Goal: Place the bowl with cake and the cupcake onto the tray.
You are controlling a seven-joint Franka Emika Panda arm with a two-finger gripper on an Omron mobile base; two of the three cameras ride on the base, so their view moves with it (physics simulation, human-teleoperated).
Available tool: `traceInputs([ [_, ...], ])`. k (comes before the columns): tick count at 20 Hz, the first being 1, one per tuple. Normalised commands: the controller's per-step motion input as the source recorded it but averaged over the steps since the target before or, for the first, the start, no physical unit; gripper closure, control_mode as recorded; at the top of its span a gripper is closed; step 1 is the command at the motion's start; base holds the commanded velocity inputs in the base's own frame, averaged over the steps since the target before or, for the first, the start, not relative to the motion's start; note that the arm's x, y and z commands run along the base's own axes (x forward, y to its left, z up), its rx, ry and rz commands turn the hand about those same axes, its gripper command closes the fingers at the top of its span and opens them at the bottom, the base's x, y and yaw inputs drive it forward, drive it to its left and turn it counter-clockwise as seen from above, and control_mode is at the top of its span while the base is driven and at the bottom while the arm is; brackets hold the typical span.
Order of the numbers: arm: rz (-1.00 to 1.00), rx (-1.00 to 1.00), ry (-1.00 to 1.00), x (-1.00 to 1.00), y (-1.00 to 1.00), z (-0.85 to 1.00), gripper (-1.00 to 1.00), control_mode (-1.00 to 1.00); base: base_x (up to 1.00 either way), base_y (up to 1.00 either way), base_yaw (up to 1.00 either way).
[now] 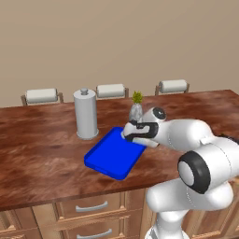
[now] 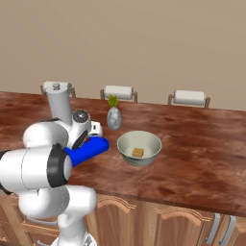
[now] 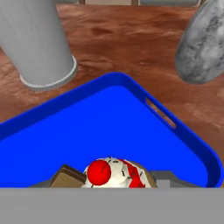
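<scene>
Two things are waiting to go on the blue tray, and one of them, the cupcake, is showing at the very bottom of the hand view, directly over the blue floor of the tray. Its white top with the red dot is facing the camera, and a brown corner is sticking out beside it. The gripper is hanging over the far-right corner of the tray. In the hand view the cupcake is sitting just where the finger tips should rise, so I judge it is being carried there, but the fingers themselves are hidden behind it and I cannot tell if they are closed on it or already released.

The bowl with cake is standing on the wooden counter, beside the tray on its right and apart from it, with a small brown piece lying at its bottom. It is probably waiting for the second trip.

The tray's handle slot is pointing toward the grey vase with the green plant. The vase and the tall grey paper towel holder are both standing close to the tray's far edges, so the arm is working from the near side, probably to avoid knocking them.
</scene>
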Motion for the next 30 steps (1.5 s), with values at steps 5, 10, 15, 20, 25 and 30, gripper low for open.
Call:
traceInputs([
  [5,0.00,-0.01,0.01,0.03,0.00,-0.33,1.00,-1.00,0.00,0.00,0.00],
  [10,0.00,-0.02,0.00,0.09,-0.06,-0.32,1.00,-1.00,0.00,0.00,0.00],
  [15,0.00,-0.03,0.00,0.13,-0.13,-0.31,1.00,-1.00,0.00,0.00,0.00],
  [20,0.00,-0.03,0.00,0.07,-0.16,-0.26,1.00,-1.00,0.00,0.00,0.00],
  [25,0.00,-0.03,0.00,0.00,-0.16,-0.19,1.00,-1.00,0.00,0.00,0.00],
  [30,0.01,-0.02,0.00,0.03,-0.18,-0.14,1.00,-1.00,0.00,0.00,0.00],
])
